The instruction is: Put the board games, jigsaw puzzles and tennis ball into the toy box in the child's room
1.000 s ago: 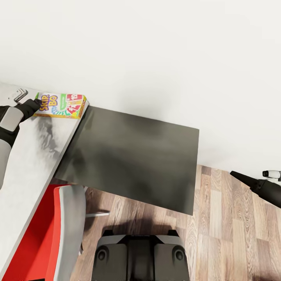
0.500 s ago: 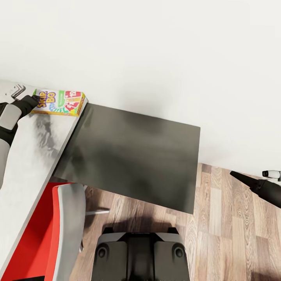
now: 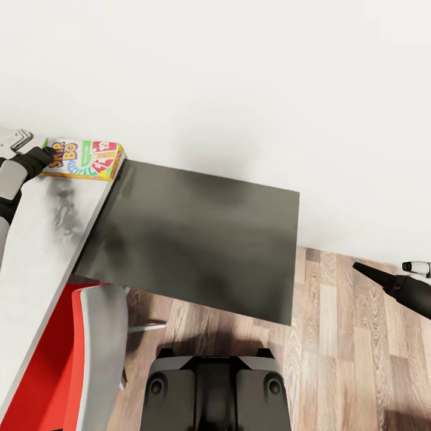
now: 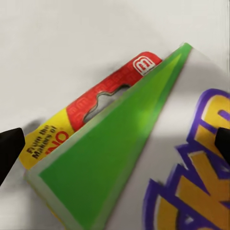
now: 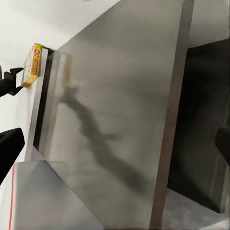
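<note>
On the left, our left tool (image 3: 49, 154) is at the near-left corner of the Skip-Bo game box (image 3: 84, 159), which lies flat on the light grey table (image 3: 42, 239) at its far end, close to the white wall (image 3: 239, 78). In the left wrist view the two dark fingertips (image 4: 9, 148) sit wide apart on either side of the box's green corner (image 4: 110, 143), so the tool is open and has hold of nothing. We judge this step to be only at its start: the box is not lifted, and from these pictures we cannot say how many of the other toys are already put away, since the toy box, the puzzles and the ball are out of sight here.

The game box is thin and rectangular, with a bright printed cover of yellow, green and red, a purple-edged orange title, and a red hang tab at one end.

Further right, a dark grey flat top lies level beside the table's edge, above the wood-plank floor (image 3: 347, 335). Below sits a red and grey chair (image 3: 90, 347). Far right, our right tool (image 3: 374, 274) hangs over the floor, well apart from the table; its dark fingertips (image 5: 9, 148) stand wide apart and empty.
</note>
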Available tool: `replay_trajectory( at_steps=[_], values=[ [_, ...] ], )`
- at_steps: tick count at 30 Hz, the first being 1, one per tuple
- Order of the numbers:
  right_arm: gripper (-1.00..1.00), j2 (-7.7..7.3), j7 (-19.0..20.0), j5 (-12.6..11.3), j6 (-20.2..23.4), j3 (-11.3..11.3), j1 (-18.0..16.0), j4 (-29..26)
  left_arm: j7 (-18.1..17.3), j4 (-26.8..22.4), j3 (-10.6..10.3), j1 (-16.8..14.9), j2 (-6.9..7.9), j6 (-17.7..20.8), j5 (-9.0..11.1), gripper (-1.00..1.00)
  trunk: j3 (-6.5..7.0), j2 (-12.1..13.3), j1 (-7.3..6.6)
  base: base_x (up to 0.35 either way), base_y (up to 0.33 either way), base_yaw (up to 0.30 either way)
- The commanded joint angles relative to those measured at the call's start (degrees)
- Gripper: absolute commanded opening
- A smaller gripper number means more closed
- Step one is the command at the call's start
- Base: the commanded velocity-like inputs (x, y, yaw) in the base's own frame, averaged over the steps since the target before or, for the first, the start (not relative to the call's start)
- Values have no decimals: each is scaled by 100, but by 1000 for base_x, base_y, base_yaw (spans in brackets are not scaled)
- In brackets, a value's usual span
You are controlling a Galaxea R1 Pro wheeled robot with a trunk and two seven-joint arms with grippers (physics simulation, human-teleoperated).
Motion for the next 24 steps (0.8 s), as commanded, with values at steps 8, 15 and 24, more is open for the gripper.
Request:
replay_trajectory(
  at_steps=[8, 15, 24],
  values=[
    [100, -1, 20, 7, 23, -2, -5, 0, 18, 225, -13, 5, -180, 27, 157, 100, -7, -5, 6, 0, 0, -233],
    [100, 5, 20, 9, 23, -2, -5, 0, 18, 217, -17, 5, -189, 27, 159, 100, -7, -5, 6, 0, 0, -103],
    [100, 7, 20, 5, 23, 0, -5, 0, 15, 180, -10, 20, -181, 31, 160, 100, -7, -5, 6, 0, 0, -27]
  ],
)
